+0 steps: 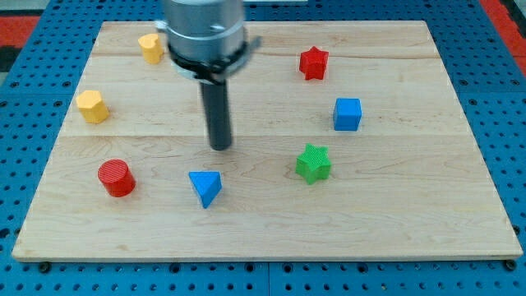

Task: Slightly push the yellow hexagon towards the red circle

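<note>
In the camera view, the tool is a bare dark rod with nothing to open or close and nothing held; my tip (220, 146) is set on the bench (394, 222) near the middle of the board, apart from every block. The yellow hexagon (93, 106) is found at the left side, in the middle band of the board, and the red circle (116, 178) lies nearer the view's bottom and slightly to the right of it, the two well apart with bare wood between them. Because the hexagon is to be nudged toward that red piece, contact would be wanted on its far, slightly left face; the tip stands to the right of the hexagon and somewhat nearer, so it is judged that the push has not begun and that the tip must first be carried round to the far-left side. A second yellow block (150, 47), its shape partly hidden by the arm's body, sits at the far left edge and lies close to that approach, so it could be knocked. The blue triangle (205, 187) lies just near of the tip. The green star (313, 163), blue cube (347, 113) and red star (313, 62) are grouped on the right, well clear of the work. Only a slight push is called for, so overshoot is the main risk.
</note>
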